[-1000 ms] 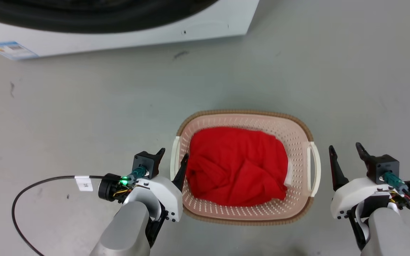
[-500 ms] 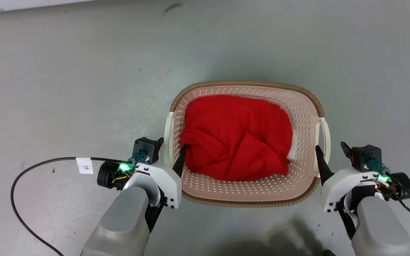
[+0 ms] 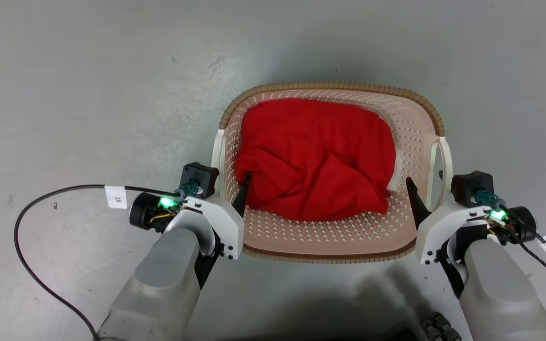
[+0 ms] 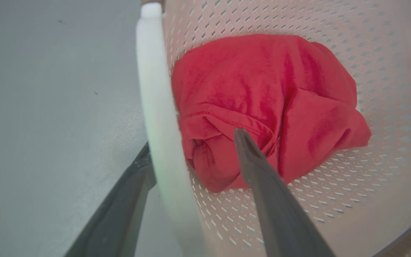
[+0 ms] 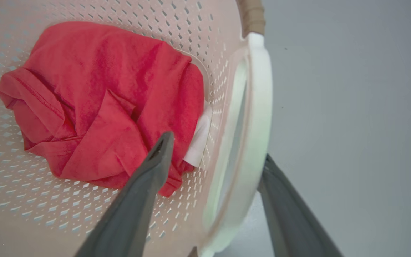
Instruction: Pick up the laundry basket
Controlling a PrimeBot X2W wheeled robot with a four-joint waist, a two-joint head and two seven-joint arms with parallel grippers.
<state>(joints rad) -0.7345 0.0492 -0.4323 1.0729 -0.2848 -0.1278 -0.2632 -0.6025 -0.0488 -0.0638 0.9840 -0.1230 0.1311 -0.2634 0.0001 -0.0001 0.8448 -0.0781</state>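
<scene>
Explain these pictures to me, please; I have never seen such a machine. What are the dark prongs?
This is a robot with two arms. The wide picture comes from a camera on its head, looking down at the grey floor, where a laundry basket holds a red cloth. The other two come from cameras on its wrists, looking along each gripper's two dark fingers: your prongs. The left gripper has one finger inside the basket and one outside, astride the left handle; the right gripper does likewise at the right handle. Both are open, so nothing is held yet.
</scene>
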